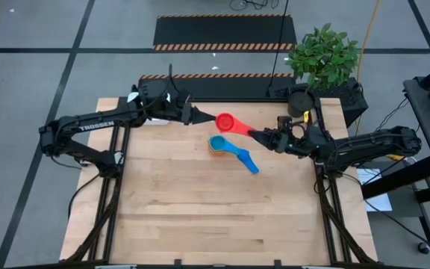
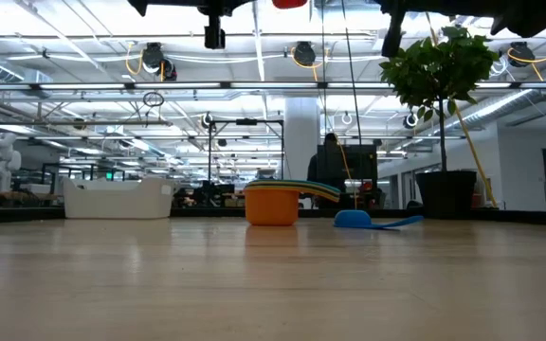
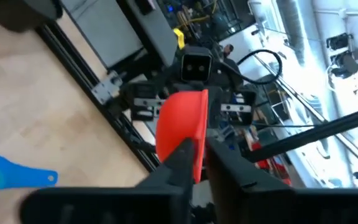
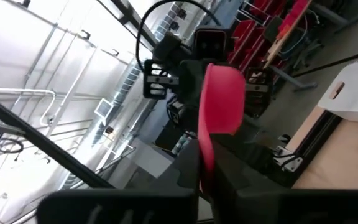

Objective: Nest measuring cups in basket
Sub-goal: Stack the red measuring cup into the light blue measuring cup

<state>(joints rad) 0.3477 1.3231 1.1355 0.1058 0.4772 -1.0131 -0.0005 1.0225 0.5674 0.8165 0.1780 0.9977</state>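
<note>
A red measuring cup [image 1: 225,121] hangs in the air above the table's far middle, between my two grippers. My left gripper [image 1: 209,118] comes from the table's left and is shut on its bowl. My right gripper [image 1: 254,134] comes from the right and is shut on its handle. Below them, a stack of nested cups [image 1: 216,143] with an orange one outermost [image 2: 271,204] stands on the table. A blue cup [image 1: 245,158] lies beside it. The white basket [image 2: 118,198] stands at the far left, partly hidden under my left arm [image 1: 135,96]. My left gripper pinches the wall of the red cup's bowl at its rim [image 3: 194,146] between its two fingers, coming level from the table's left. One finger lies on the outer wall [image 3: 178,163], the other on the open side. The cup is clear of the table. My right gripper pinches the red cup's flat handle near its free end [image 4: 205,155] between its two fingers. It comes from the table's right, slanting a little upward, with the fingers along the handle. The bowl [image 4: 224,99] sticks out beyond the fingertips, lifted clear.
A potted plant [image 1: 323,56] stands at the table's far right corner, behind my right arm. The near half of the wooden table [image 1: 215,217] is bare board.
</note>
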